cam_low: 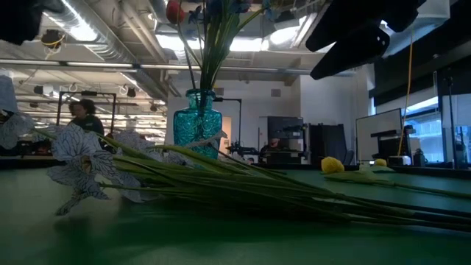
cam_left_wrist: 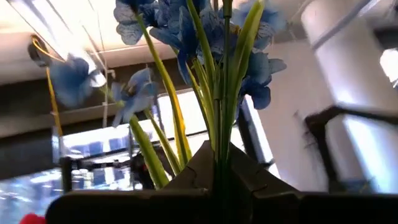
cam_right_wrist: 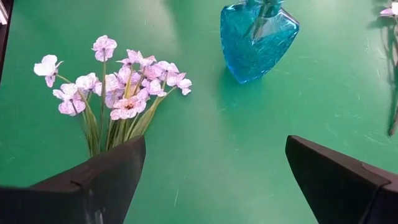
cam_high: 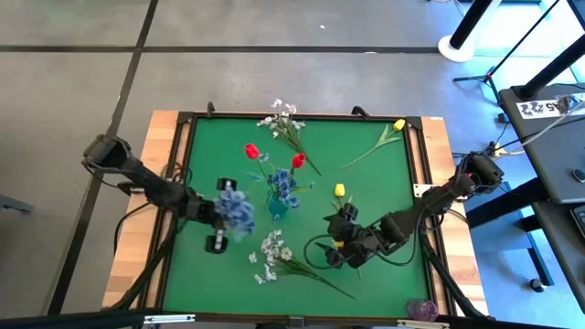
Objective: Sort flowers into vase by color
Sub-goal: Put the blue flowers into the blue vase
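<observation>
1. Flowers are split between places: a blue spray [cam_high: 236, 212] is clamped by its stems in the left gripper [cam_high: 222, 226], held above the left part of the worktop [cam_high: 384, 183], just left of the vase [cam_high: 275, 208].
2. Risk, as I judge it: the thin, smooth plastic stems could slide or twist in that narrow grip, so the bushy head tips and misses the vase mouth.
3. That vase is small, teal, textured glass with a narrow neck, already holding blue blooms and stems; a nudge from the spray could topple it.
4. The right gripper [cam_high: 340, 249] hangs with its jaws wide over the near right area, beside a white spray [cam_high: 274, 252] lying flat; a yellow tulip [cam_high: 339, 190] lies just beyond.
5. Another white spray [cam_high: 283, 117] and a second yellow tulip [cam_high: 398, 124] lie farther off on the green felt-like surface.
</observation>
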